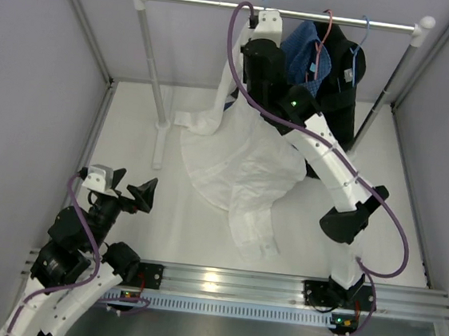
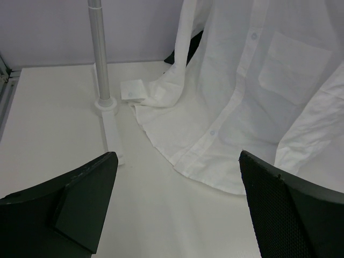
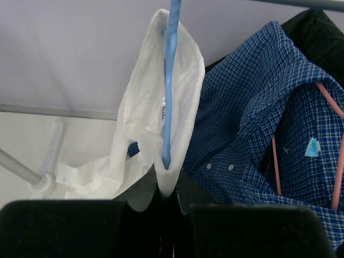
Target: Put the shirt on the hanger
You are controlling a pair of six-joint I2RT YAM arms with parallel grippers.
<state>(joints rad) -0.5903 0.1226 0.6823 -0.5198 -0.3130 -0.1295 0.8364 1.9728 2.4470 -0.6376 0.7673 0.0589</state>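
Right wrist view: my right gripper (image 3: pixel 167 189) is pinched tight on the collar of the white shirt (image 3: pixel 141 107). The light-blue hanger (image 3: pixel 169 80) runs down inside that fold to my fingertips, so cloth and wire sit together in my grip. Just beside them, to the right, a blue checked shirt (image 3: pixel 242 123) hangs on a pink hanger (image 3: pixel 276 161).

From the top external view I hold this up at the rail (image 1: pixel 194 1). The hanger's tip shows just above the rail, though I cannot tell whether it is hooked on. The shirt drapes down from there and spreads across the table (image 1: pixel 161 234), with one cuff lying near the rack's left post (image 2: pixel 99 54). My left gripper (image 2: pixel 177 156) is held well above the table's front left, jaws wide apart and empty, facing the shirt's hem without touching it.
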